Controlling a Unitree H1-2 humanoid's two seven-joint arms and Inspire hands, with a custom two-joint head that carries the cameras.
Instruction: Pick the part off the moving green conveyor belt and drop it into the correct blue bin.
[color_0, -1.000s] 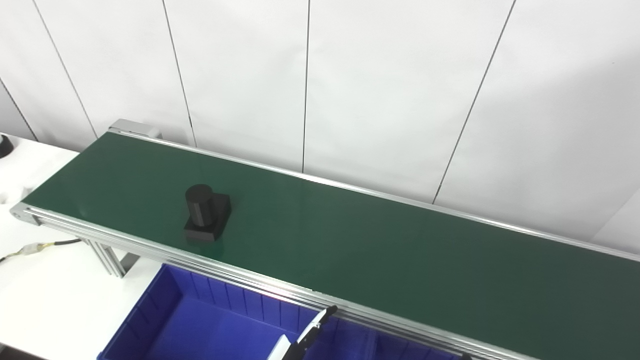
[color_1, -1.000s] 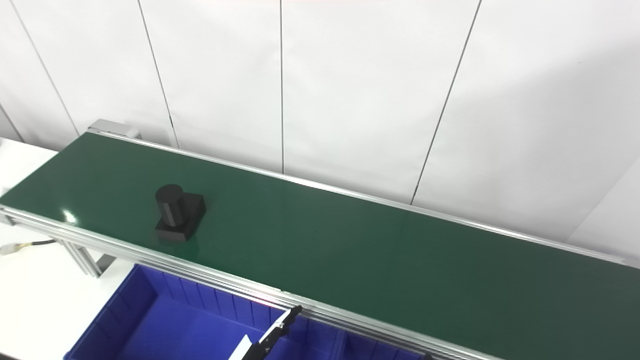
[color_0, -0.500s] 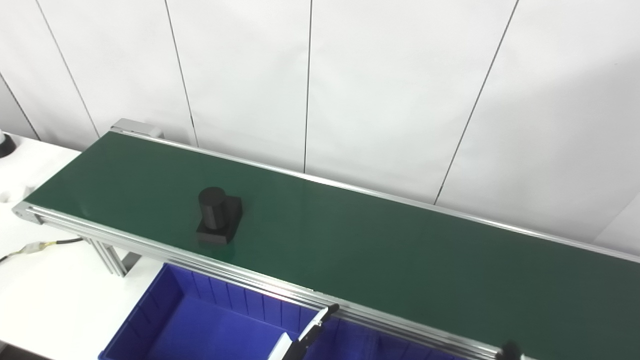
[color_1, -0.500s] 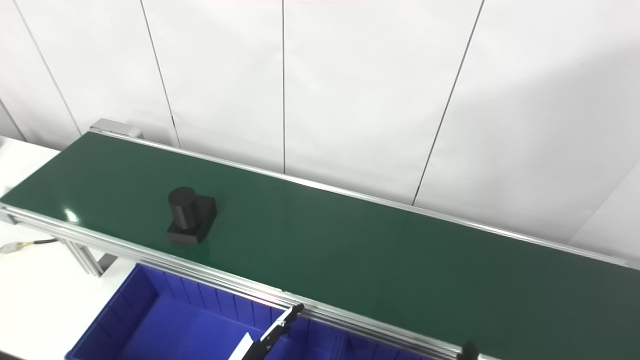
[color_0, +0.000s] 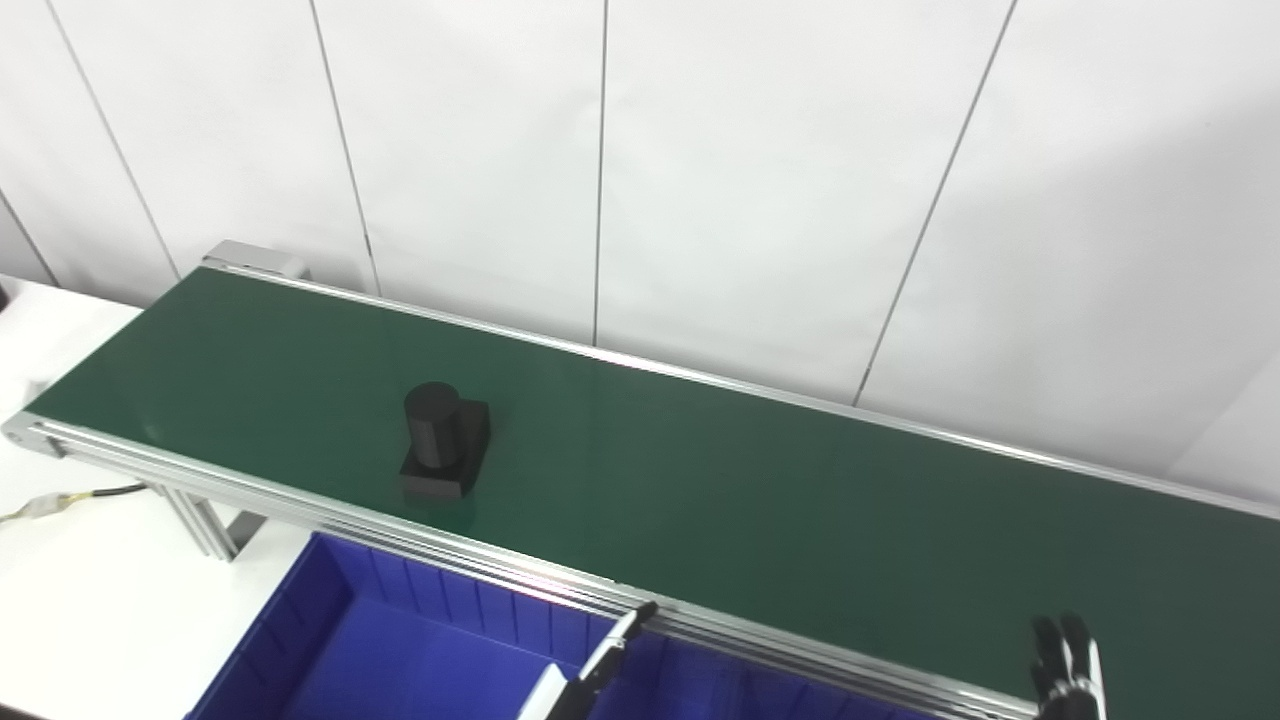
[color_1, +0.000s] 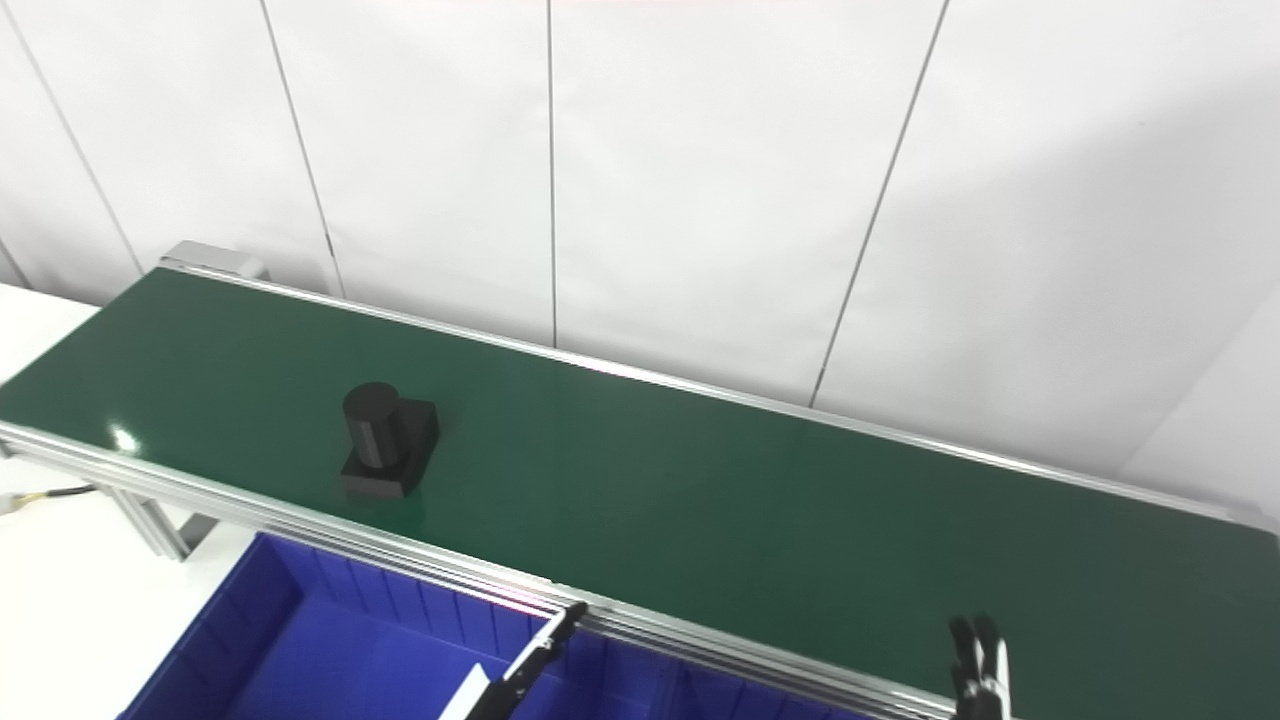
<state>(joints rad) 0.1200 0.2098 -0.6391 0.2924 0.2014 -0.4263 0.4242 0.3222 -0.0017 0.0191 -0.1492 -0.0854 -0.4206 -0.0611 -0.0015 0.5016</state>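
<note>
A black part (color_0: 445, 443), a short cylinder standing on a square base, rides on the green conveyor belt (color_0: 800, 500) toward its left end. Only the black fingertips of my right hand (color_0: 1066, 665) show, rising at the bottom right over the belt's near rail, far to the right of the part. They point upward, spread a little, and hold nothing. A blue bin (color_0: 335, 610) stands below the belt's near edge, just in front of the part. A finger of my left hand shows over the bin.
A black-and-white finger of my left hand shows over the blue bin. The belt stands on a white table (color_0: 90, 610), with a cable (color_0: 70, 497) at the left. A white panelled wall runs close behind the belt.
The part has ridden a little to the right along the belt. My right hand's fingertips have risen into view at the bottom right. The camera has shifted slightly.
</note>
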